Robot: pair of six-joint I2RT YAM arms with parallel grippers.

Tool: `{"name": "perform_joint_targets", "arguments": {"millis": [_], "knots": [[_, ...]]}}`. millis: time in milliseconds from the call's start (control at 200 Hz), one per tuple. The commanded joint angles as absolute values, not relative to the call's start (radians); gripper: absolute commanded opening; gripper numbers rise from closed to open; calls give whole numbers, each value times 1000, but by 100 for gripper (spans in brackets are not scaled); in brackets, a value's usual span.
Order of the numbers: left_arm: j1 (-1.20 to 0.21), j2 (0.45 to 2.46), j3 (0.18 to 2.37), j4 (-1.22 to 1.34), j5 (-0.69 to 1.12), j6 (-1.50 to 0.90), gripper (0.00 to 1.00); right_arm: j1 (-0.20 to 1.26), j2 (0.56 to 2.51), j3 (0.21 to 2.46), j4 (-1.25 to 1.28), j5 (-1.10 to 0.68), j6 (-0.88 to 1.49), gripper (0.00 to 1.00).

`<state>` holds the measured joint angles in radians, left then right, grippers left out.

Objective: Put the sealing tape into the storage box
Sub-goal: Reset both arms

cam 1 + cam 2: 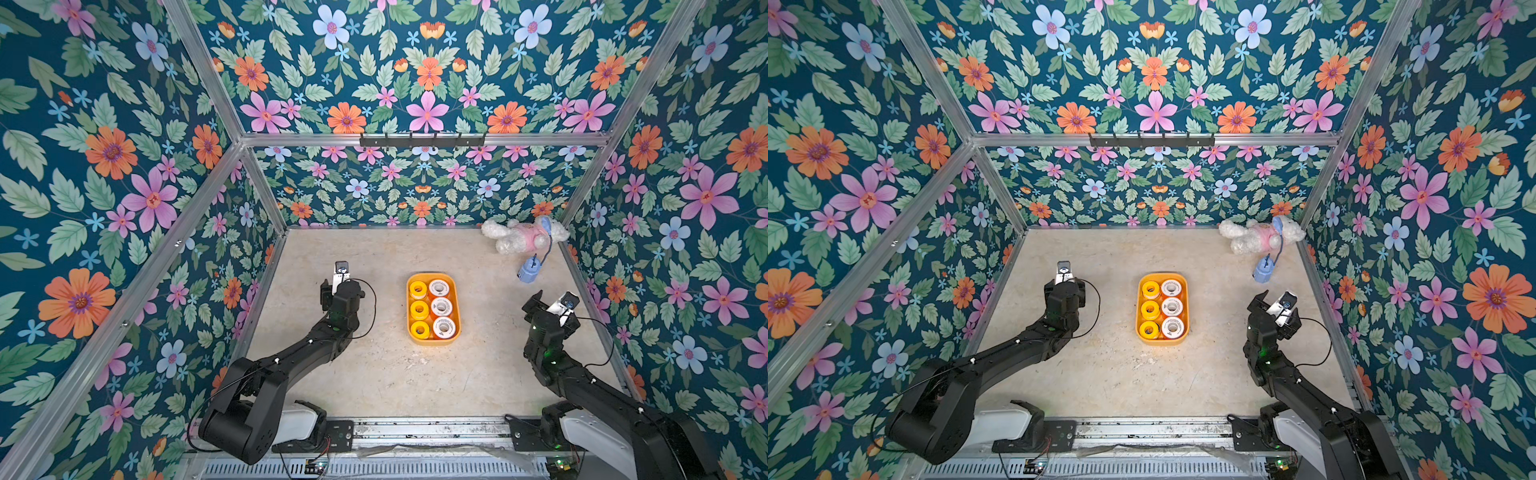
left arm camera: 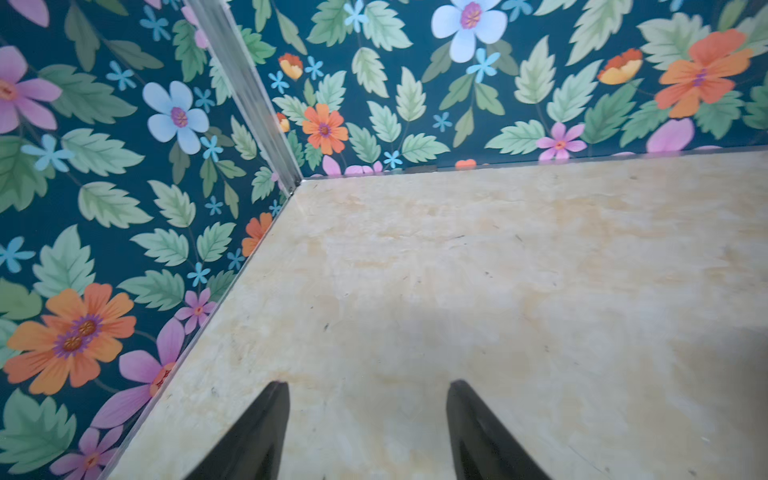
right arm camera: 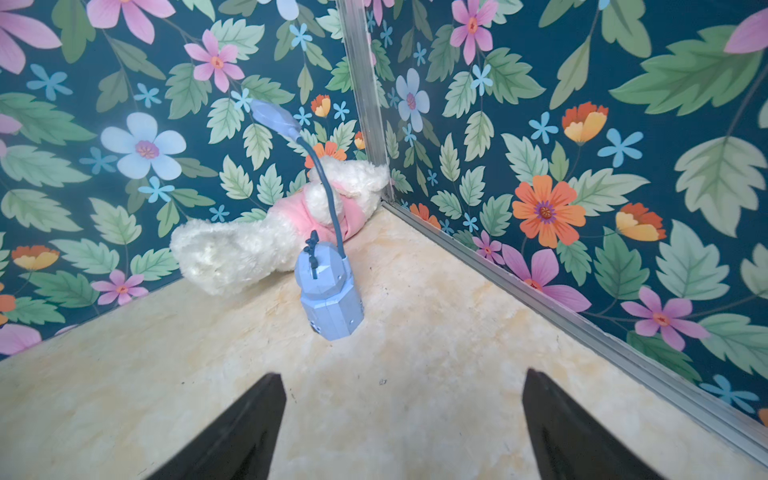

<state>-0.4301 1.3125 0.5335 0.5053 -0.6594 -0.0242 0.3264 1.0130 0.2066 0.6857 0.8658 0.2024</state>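
Observation:
The yellow storage box (image 1: pixel 432 276) (image 1: pixel 1163 275) sits mid-table in both top views. It holds sealing tape in two rows: three yellow spools (image 1: pixel 419 309) on the left and three white-faced spools (image 1: pixel 441 307) on the right. My left arm (image 1: pixel 343 301) hovers left of the box, and my right arm (image 1: pixel 548 322) is well to its right. In the left wrist view my left gripper (image 2: pixel 368 384) is open over bare table. My right gripper (image 3: pixel 401 376) is open wider, also with nothing between its fingers. Neither wrist view shows the box.
A white and pink plush toy (image 1: pixel 523 236) (image 3: pixel 257 245) lies in the far right corner. A small blue object on a cord (image 1: pixel 530 272) (image 3: pixel 330 291) stands just in front of it, ahead of my right gripper. Flowered walls with metal rails enclose the table.

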Motion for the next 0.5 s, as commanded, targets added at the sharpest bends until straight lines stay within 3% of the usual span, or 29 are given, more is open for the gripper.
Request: {"name": "perform_joint_targets", "arguments": {"millis": [0,140,390,495], "knots": [[-400,1322,504,634,-694,-29,66,310,1038,184,840,871,174,94],[-341,1355,479,678,-634,-45,71,277,1087,147,938,812,165,95],[-260,1403,452,781,-489,-23,99,237,1194,143,1049,722,135,99],[-225,1407,477,738,-392,-32,99,229,1225,159,1052,704,119,99]]}}
